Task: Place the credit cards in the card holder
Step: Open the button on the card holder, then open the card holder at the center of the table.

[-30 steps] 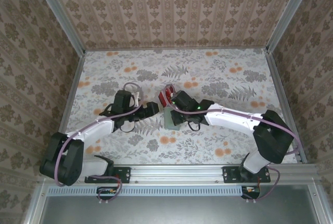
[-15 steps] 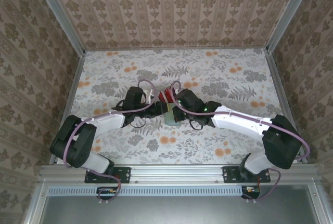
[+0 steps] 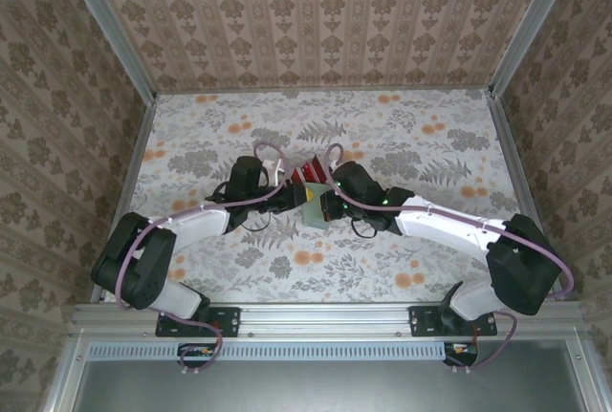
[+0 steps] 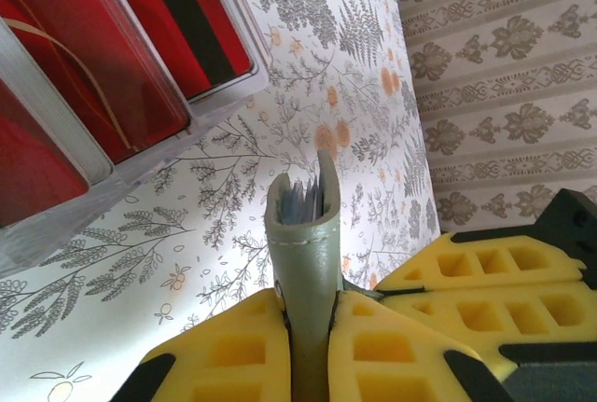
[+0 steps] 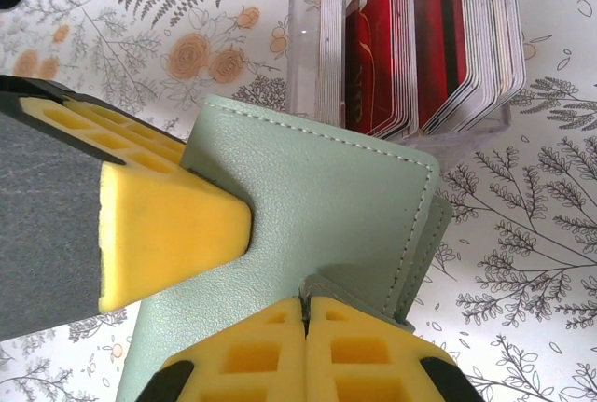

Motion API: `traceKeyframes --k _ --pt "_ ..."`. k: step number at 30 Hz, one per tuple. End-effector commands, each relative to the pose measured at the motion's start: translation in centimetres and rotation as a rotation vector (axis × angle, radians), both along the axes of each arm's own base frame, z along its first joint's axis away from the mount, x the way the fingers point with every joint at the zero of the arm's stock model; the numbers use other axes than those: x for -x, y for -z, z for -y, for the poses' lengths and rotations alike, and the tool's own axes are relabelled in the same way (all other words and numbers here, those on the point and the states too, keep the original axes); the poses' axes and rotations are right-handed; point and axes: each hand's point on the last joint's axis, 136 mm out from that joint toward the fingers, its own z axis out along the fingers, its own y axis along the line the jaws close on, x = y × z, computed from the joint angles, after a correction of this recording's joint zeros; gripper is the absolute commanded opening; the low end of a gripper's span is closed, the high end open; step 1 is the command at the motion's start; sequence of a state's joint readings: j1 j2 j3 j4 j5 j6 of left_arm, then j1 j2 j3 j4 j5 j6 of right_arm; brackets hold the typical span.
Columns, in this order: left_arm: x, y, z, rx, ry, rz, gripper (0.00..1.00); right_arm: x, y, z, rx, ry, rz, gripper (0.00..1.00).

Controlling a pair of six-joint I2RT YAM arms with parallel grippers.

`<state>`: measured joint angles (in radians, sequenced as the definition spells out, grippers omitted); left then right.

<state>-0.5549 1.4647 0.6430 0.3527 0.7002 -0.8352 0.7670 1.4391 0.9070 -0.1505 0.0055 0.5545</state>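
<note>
A floral-print bench (image 3: pixel 430 135) sits within damask-papered walls (image 3: pixel 316 20). At its centre, the left hand (image 4: pixel 308 316) and right hand (image 5: pixel 306 313) both clamp the card holder (image 5: pixel 326 206). The credit cards (image 5: pixel 420 48) stand just at its 12 o'clock.

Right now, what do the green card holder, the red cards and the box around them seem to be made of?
The card holder: probably leather or imitation leather, matte, with fine grain and a stitched edge. The credit cards: likely plastic, glossy red faces with pale edges. The box: clear hard plastic; its wall is see-through.
</note>
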Motion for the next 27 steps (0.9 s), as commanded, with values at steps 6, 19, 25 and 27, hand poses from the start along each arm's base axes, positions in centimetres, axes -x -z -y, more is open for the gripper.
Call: traceKeyframes --k 6,19,25,27 --pt "0.5 -0.2 -0.7 0.002 0.006 0.017 0.02 0.0 -2.1 2.0 -0.099 0.069 0.032 0.00" --pt "2.9 3.5 -1.8 -0.130 0.040 -0.051 0.52 2.7 2.1 5.4 0.036 0.090 -0.056 0.00" --pt "3.6 5.5 -2.3 -0.169 0.033 -0.087 0.53 4.0 7.5 7.4 0.140 0.123 -0.138 0.00" --pt "3.6 5.1 -1.9 -0.173 0.047 -0.079 0.54 4.0 8.1 7.8 0.156 0.134 -0.150 0.00"
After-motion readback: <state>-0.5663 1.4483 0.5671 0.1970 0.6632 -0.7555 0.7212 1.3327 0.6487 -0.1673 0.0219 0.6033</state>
